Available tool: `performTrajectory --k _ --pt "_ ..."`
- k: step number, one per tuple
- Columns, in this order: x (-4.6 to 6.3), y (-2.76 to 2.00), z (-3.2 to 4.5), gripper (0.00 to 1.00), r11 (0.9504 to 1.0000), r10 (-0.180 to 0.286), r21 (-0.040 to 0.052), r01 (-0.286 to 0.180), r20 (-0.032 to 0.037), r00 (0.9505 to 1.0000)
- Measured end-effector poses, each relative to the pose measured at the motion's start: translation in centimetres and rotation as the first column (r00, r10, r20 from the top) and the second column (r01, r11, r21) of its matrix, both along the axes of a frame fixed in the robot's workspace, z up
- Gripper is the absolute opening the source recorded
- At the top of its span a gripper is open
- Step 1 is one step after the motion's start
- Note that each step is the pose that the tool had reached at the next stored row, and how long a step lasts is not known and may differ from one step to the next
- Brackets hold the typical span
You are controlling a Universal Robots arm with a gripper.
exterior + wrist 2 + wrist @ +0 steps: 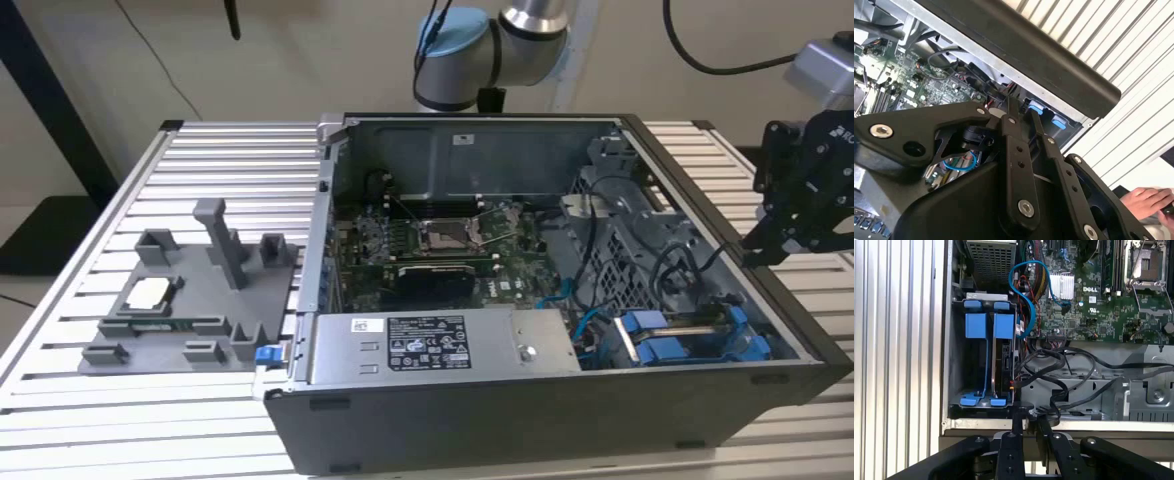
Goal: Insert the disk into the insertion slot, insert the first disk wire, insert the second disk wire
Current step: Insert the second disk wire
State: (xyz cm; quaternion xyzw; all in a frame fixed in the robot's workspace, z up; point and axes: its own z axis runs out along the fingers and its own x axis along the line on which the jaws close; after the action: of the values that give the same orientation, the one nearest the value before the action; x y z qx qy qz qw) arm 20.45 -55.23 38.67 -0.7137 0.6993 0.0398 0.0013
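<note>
Near the pincer [1029, 415], the disk [1003, 362] sits in the insertion slot [956, 355].

Wall [307, 60]: plain cream, spanning 12 o'clock in the exterior view.
Table [80, 420]: ribbed silver aluminium slats, reaching out to 9 and 3 o'clock; the same slats show in both wrist views [894, 340] [1134, 50].
Post [54, 100]: dark upright, at 10 o'clock against the wall.
Light: soft, even, a pale sheen on the slats.

Insertion slot [956, 365] hemmed by case wall [947, 315], black cables [1054, 356] crowding its other side, case top open
</note>
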Motion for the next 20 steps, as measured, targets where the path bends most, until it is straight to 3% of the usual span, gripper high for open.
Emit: performTrajectory --k 3,6,12,13,20 --pt "0.06 0.03 -0.11 0.26 1.0000 0.000 0.0070 0.000 -0.0088 1.0000" --pt "0.15 0.04 -0.23 0.26 0.9998 -0.001 0.0176 0.001 -0.0134 0.9999" --pt "0.26 0.00 -0.75 0.24 0.9997 -0.014 0.0184 0.014 -0.0290 0.9995" --pt "0.26 -0.01 -0.78 0.17 0.9997 -0.016 0.0183 0.017 -0.0306 0.9994" --pt "0.26 -0.01 -0.80 0.16 0.9997 -0.018 0.0185 0.018 -0.0312 0.9994"
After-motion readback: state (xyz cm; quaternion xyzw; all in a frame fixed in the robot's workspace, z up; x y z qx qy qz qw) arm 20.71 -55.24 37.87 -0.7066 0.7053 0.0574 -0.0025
